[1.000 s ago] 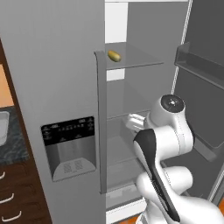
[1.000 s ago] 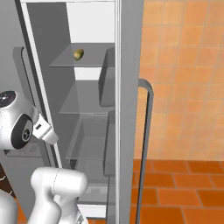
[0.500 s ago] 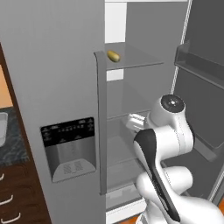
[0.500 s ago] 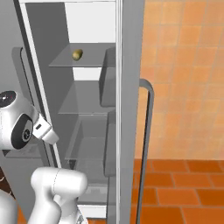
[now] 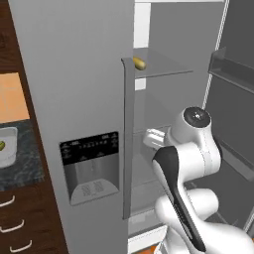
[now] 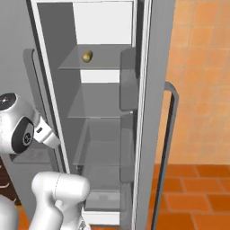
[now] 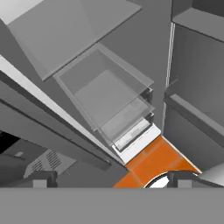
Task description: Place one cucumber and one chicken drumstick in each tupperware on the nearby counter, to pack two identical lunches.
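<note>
My jaws (image 7: 112, 179) spread wide, empty, in front of fridge. Cucumber (image 5: 139, 63) near front edge of top shelf (image 6: 108, 60). Risk: wrist knocks shelf edge or door (image 5: 74, 119) reaching up, rolling cucumber off.

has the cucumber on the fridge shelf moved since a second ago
No. The cucumber sits at the same spot on the upper glass shelf, just right of the closed door's handle, as it did a second ago.
</note>
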Motion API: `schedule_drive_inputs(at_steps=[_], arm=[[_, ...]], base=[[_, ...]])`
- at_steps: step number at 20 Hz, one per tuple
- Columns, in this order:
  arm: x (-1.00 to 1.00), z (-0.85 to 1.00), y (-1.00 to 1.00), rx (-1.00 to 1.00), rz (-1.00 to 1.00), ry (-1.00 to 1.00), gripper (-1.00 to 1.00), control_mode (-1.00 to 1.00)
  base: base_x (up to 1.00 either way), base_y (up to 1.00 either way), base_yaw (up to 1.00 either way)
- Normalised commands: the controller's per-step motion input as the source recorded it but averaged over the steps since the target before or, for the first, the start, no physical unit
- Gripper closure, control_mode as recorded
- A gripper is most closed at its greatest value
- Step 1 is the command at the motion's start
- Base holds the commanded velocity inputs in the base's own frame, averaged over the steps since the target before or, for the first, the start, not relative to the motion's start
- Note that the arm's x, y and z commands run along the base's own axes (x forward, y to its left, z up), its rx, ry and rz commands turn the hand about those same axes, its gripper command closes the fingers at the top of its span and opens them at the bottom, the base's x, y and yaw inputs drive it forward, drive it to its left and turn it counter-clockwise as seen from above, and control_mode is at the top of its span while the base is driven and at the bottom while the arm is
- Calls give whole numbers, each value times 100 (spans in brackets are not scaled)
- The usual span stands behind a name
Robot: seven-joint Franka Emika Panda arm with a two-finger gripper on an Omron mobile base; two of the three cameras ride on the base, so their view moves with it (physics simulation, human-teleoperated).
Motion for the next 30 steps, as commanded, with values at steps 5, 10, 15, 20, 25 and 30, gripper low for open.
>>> schedule_drive_inputs(at_steps=[5,10,15,20,25,30], arm=[[0,0,0,0,0,0,-100,100],[0,0,0,0,0,0,-100,100],[-14,80,-9,0,2,-21,-100,-100],[-87,100,-69,-6,7,-30,-100,-100],[-74,100,-51,-25,20,-25,-100,-100],[-9,100,-2,-15,30,-1,-100,-100]], base=[[68,-16,0],[-4,-62,0],[-2,-6,0],[0,0,0],[0,0,0],[0,0,0]])
